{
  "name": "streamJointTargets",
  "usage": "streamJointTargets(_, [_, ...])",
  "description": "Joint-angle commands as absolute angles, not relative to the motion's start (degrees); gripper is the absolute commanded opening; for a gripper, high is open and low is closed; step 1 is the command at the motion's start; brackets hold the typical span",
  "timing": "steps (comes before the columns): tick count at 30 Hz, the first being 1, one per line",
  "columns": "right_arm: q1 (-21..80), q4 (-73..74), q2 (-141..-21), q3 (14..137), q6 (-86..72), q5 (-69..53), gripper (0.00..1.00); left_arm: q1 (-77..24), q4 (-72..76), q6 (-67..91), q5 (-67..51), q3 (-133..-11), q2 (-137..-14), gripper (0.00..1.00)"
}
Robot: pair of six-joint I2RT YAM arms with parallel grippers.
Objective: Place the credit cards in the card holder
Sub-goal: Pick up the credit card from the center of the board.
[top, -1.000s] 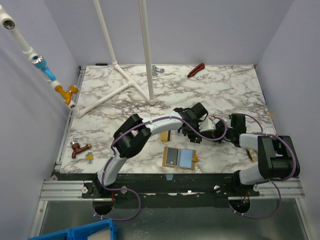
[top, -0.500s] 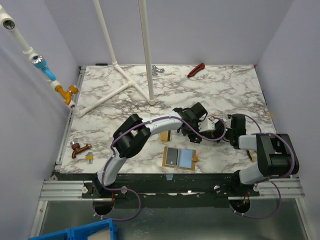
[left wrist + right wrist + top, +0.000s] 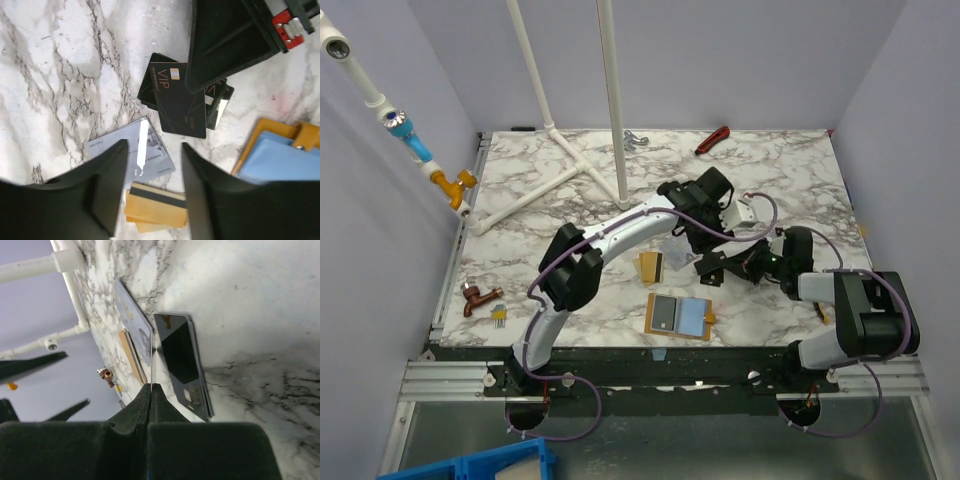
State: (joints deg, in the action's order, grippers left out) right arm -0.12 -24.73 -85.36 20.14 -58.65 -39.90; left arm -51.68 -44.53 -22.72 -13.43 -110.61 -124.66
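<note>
The credit cards lie loose on the marble: a gold-tan card (image 3: 156, 207) with a dark stripe, stacked on another gold one, and a pale grey card (image 3: 112, 150) beside it. Close by is a small pile of black cards (image 3: 150, 87). My left gripper (image 3: 153, 147) hovers high above them, open and empty. My right gripper (image 3: 151, 386) lies low over the table, shut on a thin card seen edge-on. From above, a black VIP card (image 3: 177, 107) runs under its fingers. The orange card holder (image 3: 678, 316) lies open near the front edge, blue inside.
A white pipe stand (image 3: 612, 110) rises at the back centre. A red-handled tool (image 3: 713, 138) and a small metal clip (image 3: 638, 138) lie by the back edge. A copper tap fitting (image 3: 480, 294) sits at the left edge.
My left gripper has opened and lifted up and back from the cards, uncovering more of the gold card. My right gripper has closed and slid left to the black cards.
</note>
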Motion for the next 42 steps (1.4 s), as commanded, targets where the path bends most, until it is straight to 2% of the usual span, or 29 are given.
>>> streamJointTargets(1, [-0.3, -18.8, -79.8, 22.0, -56.5, -38.7, 0.01, -49.2, -55.3, -18.5, -22.5, -116.7, -118.8, 0.60])
streamJointTargets(3, [0.0, -16.7, -77.7, 23.0, -55.7, -38.8, 0.01, -47.3, -58.5, -16.9, -26.6, -118.7, -117.2, 0.80])
streamJointTargets(4, [0.0, -16.1, -76.5, 23.8, -55.1, -39.0, 0.01, -46.0, -59.5, -15.8, -28.9, -119.0, -115.9, 0.95])
streamJointTargets(5, [1.0, -15.5, -75.7, 24.3, -54.9, -39.5, 0.01, -45.0, -59.6, -14.8, -30.5, -118.6, -114.6, 0.99])
streamJointTargets(10, [4.6, -10.9, -71.7, 28.4, -52.0, -41.2, 0.01, -40.0, -59.8, -10.6, -38.6, -114.4, -107.2, 0.99])
streamJointTargets(14, [7.6, -10.8, -70.8, 33.5, -48.9, -48.3, 0.01, -37.0, -61.0, -11.2, -47.2, -110.1, -103.6, 0.99])
streamJointTargets(17, [11.4, -24.4, -70.8, 33.5, -53.4, -58.4, 0.01, -34.4, -59.6, -12.3, -53.1, -105.5, -100.2, 0.99])
streamJointTargets(21, [19.1, -22.1, -70.1, 38.4, -48.2, -55.3, 0.01, -31.6, -56.2, -11.2, -58.4, -99.2, -94.3, 0.99])
streamJointTargets(26, [24.9, -23.4, -73.5, 42.8, -45.8, -54.7, 0.01, -30.9, -54.9, -11.3, -54.4, -93.4, -88.8, 0.80])
streamJointTargets(32, [27.1, -18.6, -75.6, 49.0, -41.1, -57.0, 0.01, -28.8, -52.4, -11.0, -53.0, -88.1, -82.8, 0.75])
streamJointTargets(35, [27.7, -21.0, -76.4, 50.4, -42.0, -59.8, 0.01, -28.7, -52.3, -11.6, -54.0, -85.1, -80.8, 0.58])
streamJointTargets(40, [29.3, -20.6, -77.1, 53.4, -40.9, -60.3, 0.01, -28.7, -52.2, -12.1, -56.4, -81.0, -79.3, 0.55])
streamJointTargets(42, [30.0, -19.3, -77.5, 54.6, -39.7, -60.2, 0.01, -28.6, -51.6, -11.8, -56.7, -80.1, -78.8, 0.50])
